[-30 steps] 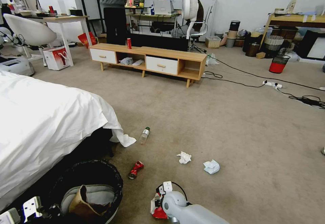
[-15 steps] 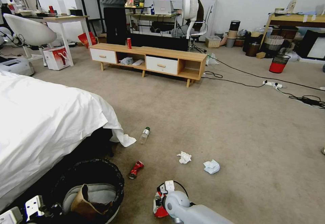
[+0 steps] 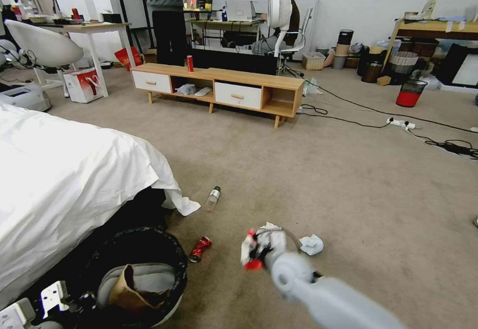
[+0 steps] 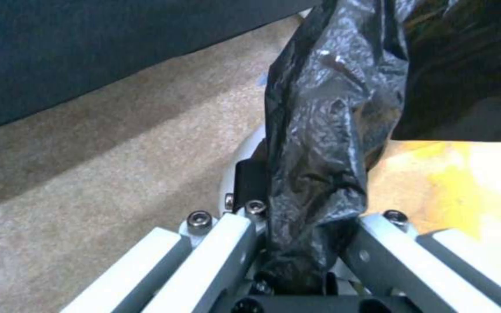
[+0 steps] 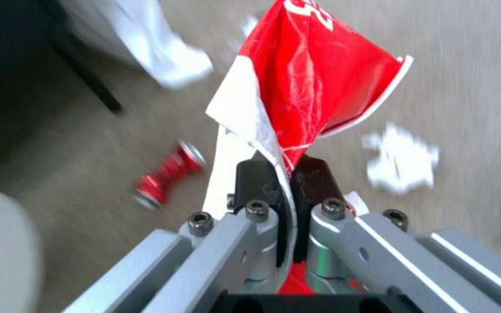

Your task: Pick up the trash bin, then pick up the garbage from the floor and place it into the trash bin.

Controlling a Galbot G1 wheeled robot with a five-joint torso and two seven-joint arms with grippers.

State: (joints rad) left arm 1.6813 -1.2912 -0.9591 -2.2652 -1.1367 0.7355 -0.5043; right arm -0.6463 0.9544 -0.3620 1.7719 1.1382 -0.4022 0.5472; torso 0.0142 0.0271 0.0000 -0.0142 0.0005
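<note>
Right arm stretched forward and up over the carpet, grey forearm slanting in from the lower right of the head view, right claw (image 3: 255, 250) raised above the floor with its pads pinched tight on a red-and-white packet (image 5: 314, 82). Packet standing up out of the jaws, crumpled, its lower end tucked down between the fingers and lost from sight. Below it on the carpet: a crushed red can (image 3: 199, 248) near the bed's corner, one white tissue (image 3: 311, 244) just right of the claw, a second tissue (image 3: 269, 226) mostly covered by the claw. Farther out, a clear bottle (image 3: 213, 198) with a green cap lying close to the hanging sheet of the bed (image 3: 64, 184). Left arm low at the bottom-left corner of the head view, mostly cut off by the edge; left claw (image 4: 297, 256) clamped on the black liner and rim of the trash bin (image 3: 172, 257), beside the bed. Inside the bin, a tan cardboard piece (image 3: 127, 294) leaning on something grey, hard to identify. Bin's base out of sight, so whether lifted or resting on the floor cannot be told. Carpet and litter in the right wrist view blurred.
</note>
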